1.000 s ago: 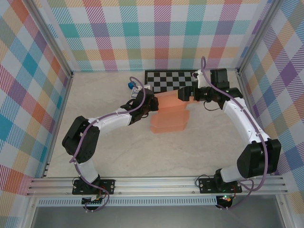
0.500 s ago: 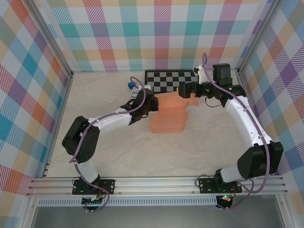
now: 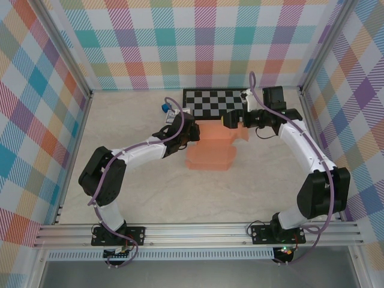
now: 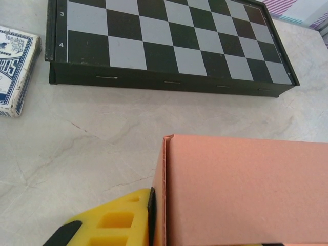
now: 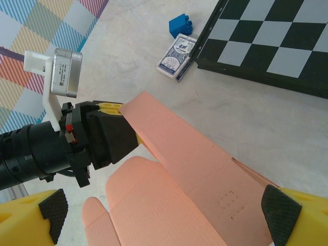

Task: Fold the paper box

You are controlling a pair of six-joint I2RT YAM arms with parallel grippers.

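Observation:
The paper box (image 3: 210, 156) is salmon-orange cardboard lying partly folded mid-table, with flaps spread toward the near side. My left gripper (image 3: 193, 135) is shut on its left wall. In the left wrist view a yellow finger (image 4: 115, 223) presses its black pad against that upright wall of the paper box (image 4: 246, 189); the other finger is hidden behind the cardboard. My right gripper (image 3: 231, 122) hovers open at the box's far right corner. In the right wrist view its wide-set fingertips (image 5: 281, 209) straddle the raised long panel of the paper box (image 5: 195, 154).
A black-and-white chessboard (image 3: 210, 102) lies just behind the box. A blue-and-white card pack (image 5: 177, 64) and a small blue cube (image 5: 179, 24) sit left of the board. Plaid walls close in the table on three sides.
The right gripper rose toward the chessboard, then came back down to the box's far right corner. The box's near flaps shifted slightly left. The left gripper kept its hold.

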